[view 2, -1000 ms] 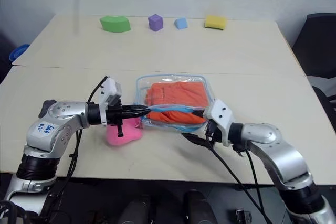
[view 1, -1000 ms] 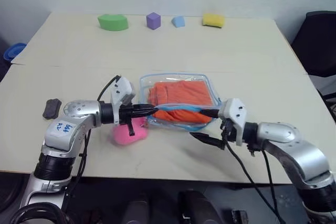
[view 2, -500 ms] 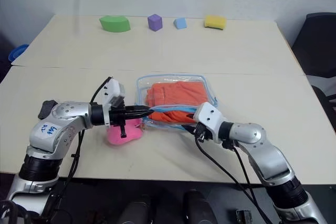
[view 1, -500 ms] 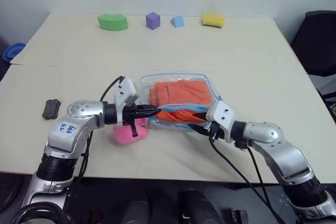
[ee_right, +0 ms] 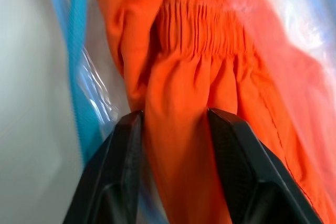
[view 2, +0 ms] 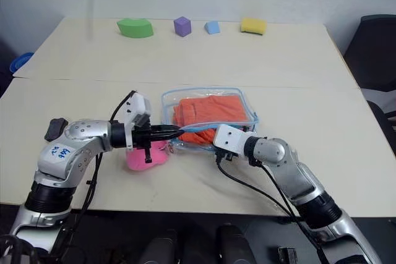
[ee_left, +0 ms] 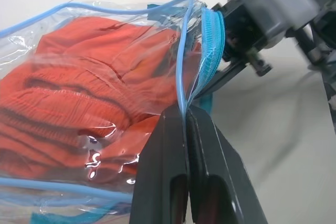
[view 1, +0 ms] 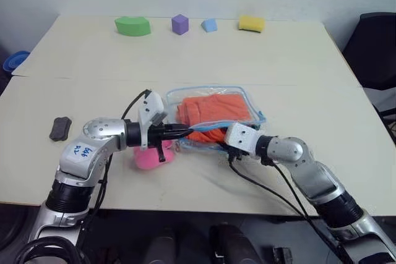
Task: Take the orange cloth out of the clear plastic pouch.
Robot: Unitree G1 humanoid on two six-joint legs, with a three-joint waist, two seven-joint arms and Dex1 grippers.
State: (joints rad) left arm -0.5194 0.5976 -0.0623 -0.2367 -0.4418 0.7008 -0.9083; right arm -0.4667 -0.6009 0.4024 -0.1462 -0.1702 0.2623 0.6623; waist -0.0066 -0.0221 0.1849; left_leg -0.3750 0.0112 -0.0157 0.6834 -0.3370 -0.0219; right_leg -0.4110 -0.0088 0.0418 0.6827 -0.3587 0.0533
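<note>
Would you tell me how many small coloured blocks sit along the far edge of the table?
4, in a row from the robot's left: a green block, a purple block, a light-blue block and a yellow block. None seems hidden.

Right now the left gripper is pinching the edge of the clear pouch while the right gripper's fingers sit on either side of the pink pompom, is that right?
Not quite. The left gripper does pinch the clear pouch edge, but the right wrist view shows the right gripper fingers on either side of a fold of the orange cloth, not the pink pompom.
</note>
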